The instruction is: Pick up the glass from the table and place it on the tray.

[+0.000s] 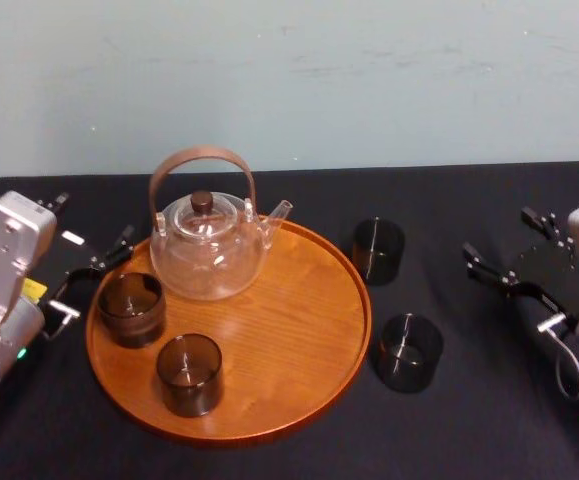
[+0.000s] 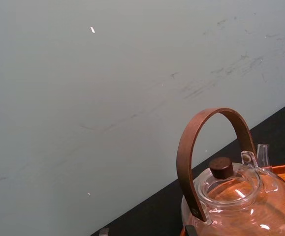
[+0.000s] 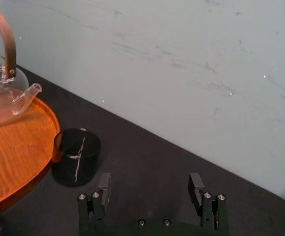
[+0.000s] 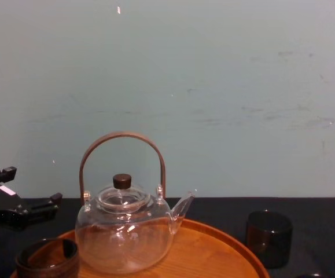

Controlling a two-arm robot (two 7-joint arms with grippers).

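Glass [image 1: 407,350] at the tray's [image 1: 309,330] three o'clock suits the right gripper [image 3: 149,182], jaws spread nearby; left gripper [image 1: 94,278] idles, jaws apart.

**Teapot centred on the tray, two glasses off it to the right**

I'm looking across the tray [image 4: 213,252] at the glass teapot [image 4: 124,234]. It stands upright on the wood with its spout to the right and its brown hoop handle arched over a dark-knobbed lid. A near glass [image 4: 45,258] sits on the tray just left of the teapot. A far glass [image 4: 268,237] stands on the black table [image 4: 323,231], just past the tray's right rim. The left gripper [image 4: 18,215] hangs at my left edge, near the tray.
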